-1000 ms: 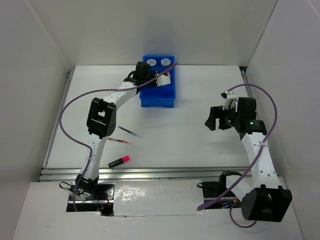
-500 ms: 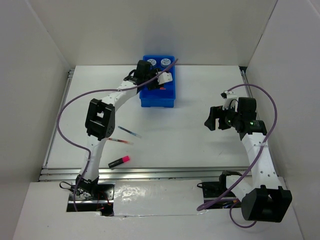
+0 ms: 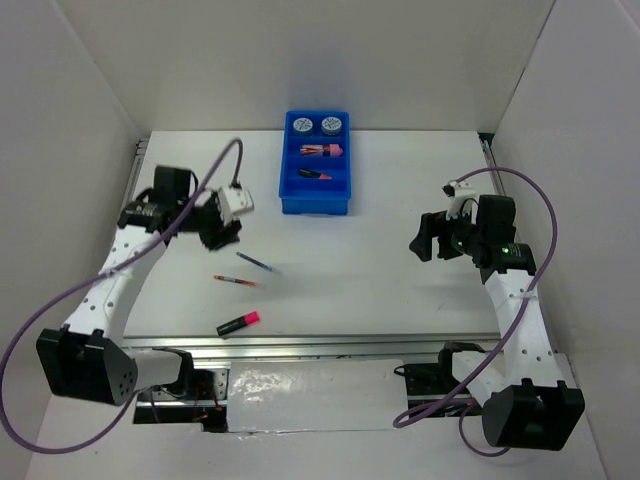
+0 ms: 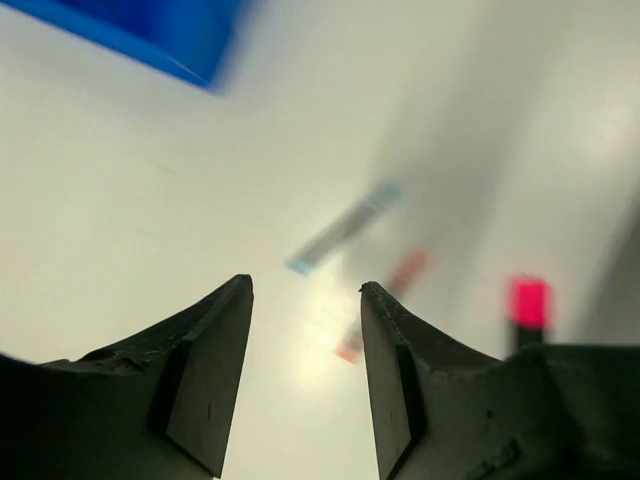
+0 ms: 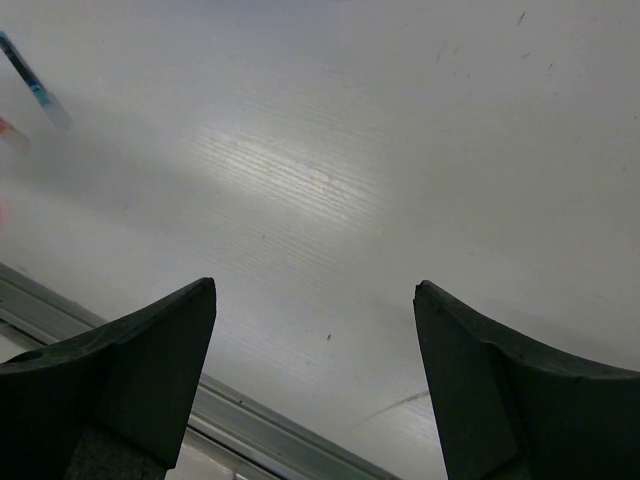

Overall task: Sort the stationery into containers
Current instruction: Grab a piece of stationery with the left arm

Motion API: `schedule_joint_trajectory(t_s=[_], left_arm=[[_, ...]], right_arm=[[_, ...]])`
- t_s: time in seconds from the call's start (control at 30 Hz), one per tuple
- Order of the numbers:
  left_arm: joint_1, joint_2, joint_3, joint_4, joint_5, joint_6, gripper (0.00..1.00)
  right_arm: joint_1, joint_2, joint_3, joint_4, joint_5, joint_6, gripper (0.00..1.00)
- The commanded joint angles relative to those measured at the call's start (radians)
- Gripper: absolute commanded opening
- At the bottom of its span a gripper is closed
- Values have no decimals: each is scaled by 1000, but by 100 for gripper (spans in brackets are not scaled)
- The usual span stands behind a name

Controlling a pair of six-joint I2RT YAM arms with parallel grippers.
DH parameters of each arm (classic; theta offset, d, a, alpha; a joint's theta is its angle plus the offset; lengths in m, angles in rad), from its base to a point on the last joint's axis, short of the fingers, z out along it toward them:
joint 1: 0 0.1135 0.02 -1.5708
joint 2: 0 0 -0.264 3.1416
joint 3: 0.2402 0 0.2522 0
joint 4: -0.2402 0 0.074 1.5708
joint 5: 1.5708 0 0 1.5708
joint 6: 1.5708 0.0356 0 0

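Since a second ago the left arm has swung off the blue tray [image 3: 315,207] and out to the tray's left and nearer side. Its left tool [image 3: 218,232] is now released, and in the wrist view nothing sits between the parted fingers [image 4: 215,370]. The right tool [image 3: 425,237] hangs wide open and empty, well to the tray's right.

Two patterned rolls [image 3: 316,124] fill the tray's farthest compartment. A pink piece [image 3: 324,150] and an orange-black highlighter [image 3: 315,174] lie in the next two. Still out on the surface [image 3: 380,290], nearer than the tray and to its left, are the blue pen [image 3: 258,263], the red pen [image 3: 232,280] and, nearest of all, the pink-black highlighter [image 3: 238,323].

The left wrist view is blurred, but the blue pen seems to lie just beyond the fingertips. Both pens look light, stiff and smooth, lying flat and apt to roll. I would pinch one across mid-barrel, fingers square to its length and low against the surface.
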Motion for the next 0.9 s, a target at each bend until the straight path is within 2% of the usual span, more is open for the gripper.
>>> schedule_joint_trajectory(t_s=[0.0, 0.07, 0.2, 0.37, 0.57, 0.87], left_arm=[[3, -84, -251, -176, -8, 98, 60], [-12, -181, -374, -162, -38, 103, 63], [-56, -230, -507, -136, -71, 81, 64], [-76, -219, -584, -70, -117, 76, 64], [-155, -193, -667, 31, -184, 37, 63], [-228, -110, -666, 74, -196, 14, 62]], right_arm=[[15, -7, 24, 7, 2, -12, 86], [24, -4, 29, 4, 2, -14, 86], [30, -4, 43, -3, 14, -15, 86], [32, -23, 30, -8, 22, -17, 86], [29, -36, 15, -13, 32, -18, 86], [29, -16, 24, -13, 43, -29, 86]])
